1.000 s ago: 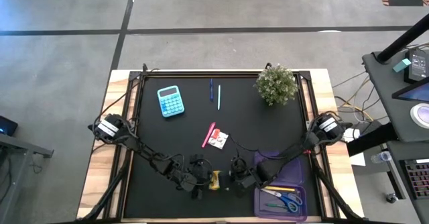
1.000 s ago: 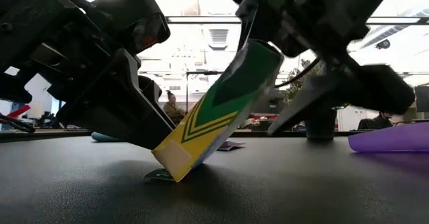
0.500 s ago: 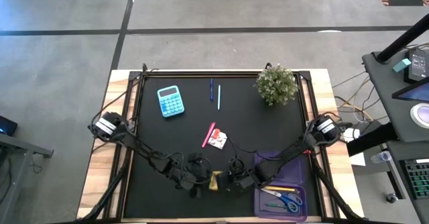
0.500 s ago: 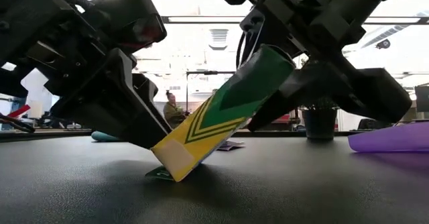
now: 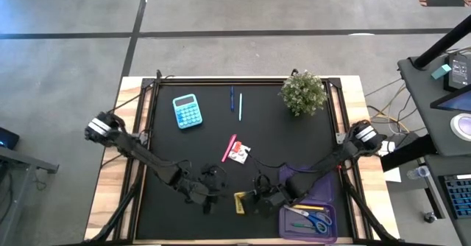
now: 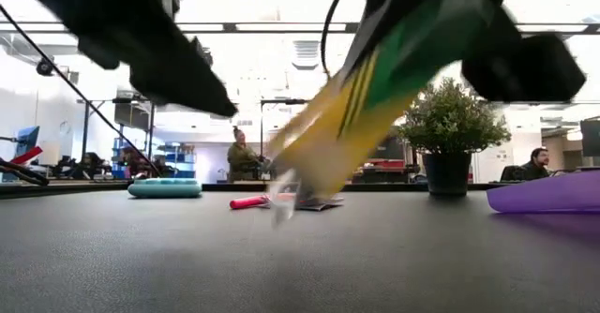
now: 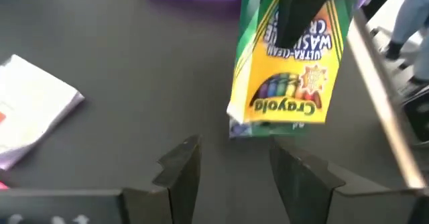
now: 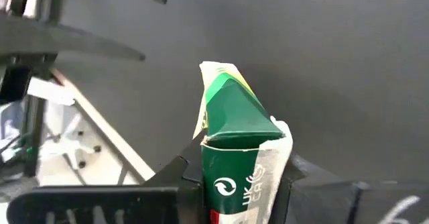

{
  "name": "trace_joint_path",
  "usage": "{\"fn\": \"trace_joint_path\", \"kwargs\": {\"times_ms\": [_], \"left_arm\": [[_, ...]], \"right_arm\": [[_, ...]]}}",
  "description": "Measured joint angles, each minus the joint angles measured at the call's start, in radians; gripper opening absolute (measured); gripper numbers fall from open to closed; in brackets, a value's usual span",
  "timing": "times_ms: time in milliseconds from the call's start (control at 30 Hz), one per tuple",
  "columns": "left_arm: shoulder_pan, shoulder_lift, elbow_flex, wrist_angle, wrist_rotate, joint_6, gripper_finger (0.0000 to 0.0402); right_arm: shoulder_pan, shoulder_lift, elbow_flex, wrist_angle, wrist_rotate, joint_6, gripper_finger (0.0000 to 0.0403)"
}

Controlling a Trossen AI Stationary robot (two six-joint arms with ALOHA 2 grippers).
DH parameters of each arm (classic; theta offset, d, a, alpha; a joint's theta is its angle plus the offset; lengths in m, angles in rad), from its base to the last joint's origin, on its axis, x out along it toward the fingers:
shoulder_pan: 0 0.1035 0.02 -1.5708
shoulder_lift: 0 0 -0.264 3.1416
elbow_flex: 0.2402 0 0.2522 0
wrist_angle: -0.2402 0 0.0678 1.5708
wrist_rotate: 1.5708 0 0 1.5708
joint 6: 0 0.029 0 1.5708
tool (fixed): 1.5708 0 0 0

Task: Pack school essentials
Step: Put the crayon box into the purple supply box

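The black table (image 5: 184, 150) fills the middle of the high view. Taking the translucent purple case (image 5: 333, 224) at its near right corner as the landmark: the case lies open and holds the blue-handled scissors (image 5: 319, 221), a yellow pen (image 5: 310, 207) and a thin green pen (image 5: 300, 225).

Far behind the case, at the table's back edge, stands the potted plant (image 5: 303, 92). Well to the left of the case and toward the back lies the blue calculator (image 5: 186, 111).

Just left of the case, the right gripper (image 5: 254, 202) is clamped on the yellow-green crayon box (image 7: 288, 56), holding it tilted and lifted clear of the table; its fingers (image 8: 179, 172) press both sides of the box's green end. Farther left of the case, the left gripper (image 7: 231, 167) hovers with its fingers apart and empty, pointing at the box.

Behind and left of the case lie the white-and-red packet (image 5: 240, 154) and, touching it, a pink marker (image 5: 229, 147). Farther back, a blue pen (image 5: 232, 99) and a light-blue pen (image 5: 240, 106) lie side by side.
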Motion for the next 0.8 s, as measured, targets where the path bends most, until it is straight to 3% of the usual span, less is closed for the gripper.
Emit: {"fn": "trace_joint_path", "kwargs": {"times_ms": [200, 367, 633, 800], "left_arm": [[0.0, -0.105, 0.0, -0.012, -0.003, 0.001, 0.016], [0.001, -0.128, -0.001, -0.002, -0.025, 0.001, 0.016], [0.002, -0.127, -0.001, 0.022, -0.037, 0.0, 0.016], [0.002, -0.127, 0.0, 0.029, -0.062, 0.001, 0.016]], "right_arm": [[0.09, -0.148, 0.001, -0.247, 0.005, 0.082, 0.0073], [0.225, -0.245, 0.002, -0.408, 0.014, 0.283, 0.0072], [0.41, -0.242, 0.001, -0.51, 0.056, 0.602, 0.0074], [0.447, -0.21, 0.0, -0.522, 0.056, 0.639, 0.0073]]}}
